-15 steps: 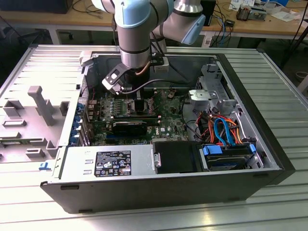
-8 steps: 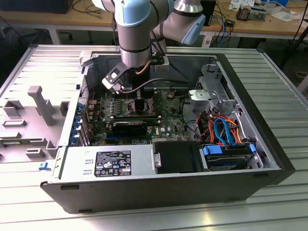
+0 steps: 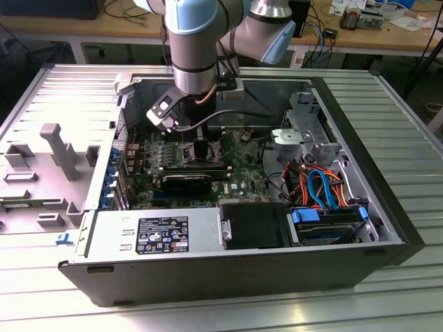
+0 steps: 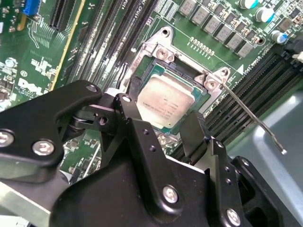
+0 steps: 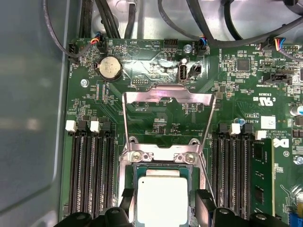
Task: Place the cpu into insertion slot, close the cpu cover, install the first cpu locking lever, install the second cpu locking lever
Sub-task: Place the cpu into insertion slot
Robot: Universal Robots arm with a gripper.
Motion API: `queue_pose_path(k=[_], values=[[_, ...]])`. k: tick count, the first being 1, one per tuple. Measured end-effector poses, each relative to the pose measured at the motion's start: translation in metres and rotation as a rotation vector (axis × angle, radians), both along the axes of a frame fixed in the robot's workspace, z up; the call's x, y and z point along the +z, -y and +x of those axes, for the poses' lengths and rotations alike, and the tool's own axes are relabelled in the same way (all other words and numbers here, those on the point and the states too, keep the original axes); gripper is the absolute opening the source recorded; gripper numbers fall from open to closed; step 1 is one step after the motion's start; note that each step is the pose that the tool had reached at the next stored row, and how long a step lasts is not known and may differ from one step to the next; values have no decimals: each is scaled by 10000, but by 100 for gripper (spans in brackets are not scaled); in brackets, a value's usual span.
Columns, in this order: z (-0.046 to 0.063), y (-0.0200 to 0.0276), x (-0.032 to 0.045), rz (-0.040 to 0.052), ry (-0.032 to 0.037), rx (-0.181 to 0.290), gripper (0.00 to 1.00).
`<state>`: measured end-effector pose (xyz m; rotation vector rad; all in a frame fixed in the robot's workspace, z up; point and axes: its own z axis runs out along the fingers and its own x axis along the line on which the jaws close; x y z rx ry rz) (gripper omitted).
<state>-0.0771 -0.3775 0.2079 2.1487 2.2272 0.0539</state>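
Silver-grey cpu [image 5: 163, 198] in insertion slot [image 5: 163, 168], between parted fingers [image 5: 203, 205] of claw [image 4: 163, 106], ungripped, cpu cover [image 5: 165, 91] raised

A black printed label [image 3: 163, 234] sits on the power supply [image 3: 202, 223]. White lettering marks the motherboard [image 5: 236, 80] and faint print crosses the cpu [image 4: 165, 101]. None can be made out.

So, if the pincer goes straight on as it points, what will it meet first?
Most likely the flat silver-grey square cpu lying in the dark metal-rimmed insertion slot, directly before the open pincer; depth is unclear.
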Motion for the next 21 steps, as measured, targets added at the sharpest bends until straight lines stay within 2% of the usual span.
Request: queue_pose_path(k=[3, 8, 21], values=[[0, -1, 35, 2, 1, -1, 62], [-6, -1, 32, 45, 1, 0, 62], [-43, -9, 17, 61, 2, 0, 62]])
